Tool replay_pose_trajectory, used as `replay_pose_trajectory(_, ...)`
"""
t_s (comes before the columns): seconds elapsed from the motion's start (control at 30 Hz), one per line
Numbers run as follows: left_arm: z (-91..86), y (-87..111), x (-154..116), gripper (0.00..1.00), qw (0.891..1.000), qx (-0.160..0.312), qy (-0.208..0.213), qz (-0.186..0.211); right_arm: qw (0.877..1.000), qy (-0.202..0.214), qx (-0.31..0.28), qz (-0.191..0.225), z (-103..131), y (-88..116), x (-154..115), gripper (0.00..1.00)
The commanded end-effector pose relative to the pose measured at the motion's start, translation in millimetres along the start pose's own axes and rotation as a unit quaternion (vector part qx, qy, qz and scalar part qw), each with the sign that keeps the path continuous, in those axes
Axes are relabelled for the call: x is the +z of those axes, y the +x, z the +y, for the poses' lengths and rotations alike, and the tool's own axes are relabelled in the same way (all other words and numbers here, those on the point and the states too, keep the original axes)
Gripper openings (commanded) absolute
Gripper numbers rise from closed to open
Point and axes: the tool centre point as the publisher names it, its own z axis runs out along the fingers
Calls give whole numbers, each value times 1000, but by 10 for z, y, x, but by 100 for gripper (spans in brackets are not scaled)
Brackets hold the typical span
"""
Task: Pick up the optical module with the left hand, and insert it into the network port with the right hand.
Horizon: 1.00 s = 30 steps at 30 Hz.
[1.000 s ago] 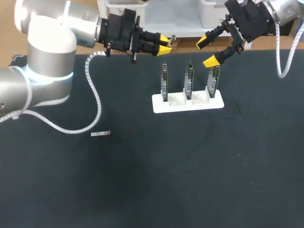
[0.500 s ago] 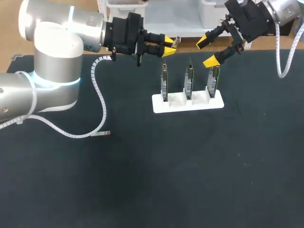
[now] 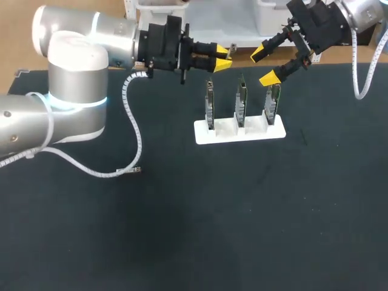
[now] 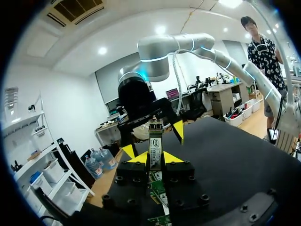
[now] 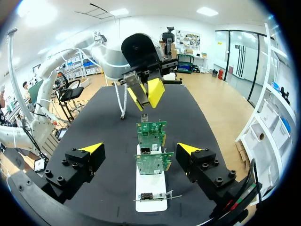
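My left gripper [image 3: 220, 57] hovers behind the left end of the board stand, shut on a slim silver optical module [image 4: 155, 139] that sticks out past its yellow tips. Seen from the left wrist, the left gripper [image 4: 154, 157] points the module at my right gripper [image 4: 153, 140] just ahead. My right gripper [image 3: 264, 65] hangs open above the rightmost of three upright green circuit boards [image 3: 241, 100] in a white stand [image 3: 225, 130]. From the right wrist, the right gripper [image 5: 140, 149] straddles the row of boards [image 5: 151, 134], and the left gripper [image 5: 146, 92] faces it beyond them.
A small grey part [image 3: 130, 171] lies on the black mat [image 3: 242, 218] at the left, beside the left arm's white cable [image 3: 130, 121]. White bins [image 3: 230, 21] stand behind the table's far edge.
My left arm has carried the module to the right, closer to the boards and the right gripper. The right arm has stayed where it was, open.
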Motion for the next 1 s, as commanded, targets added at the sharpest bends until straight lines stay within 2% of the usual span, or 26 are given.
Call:
replay_pose_trajectory(0.03, 60, -31, 49, 0, 1000, -8, 11, -1, 1000, 2, 0, 0, 16, 0, 2, 100)
replay_pose_trajectory(0.3, 21, -39, 107, 0, 998, -48, 21, -20, 1000, 2, 0, 0, 16, 0, 2, 100)
replay_pose_trajectory(1.0, 9, -13, 181, 0, 998, -28, 41, -28, 1000, 2, 0, 0, 16, 0, 2, 100)
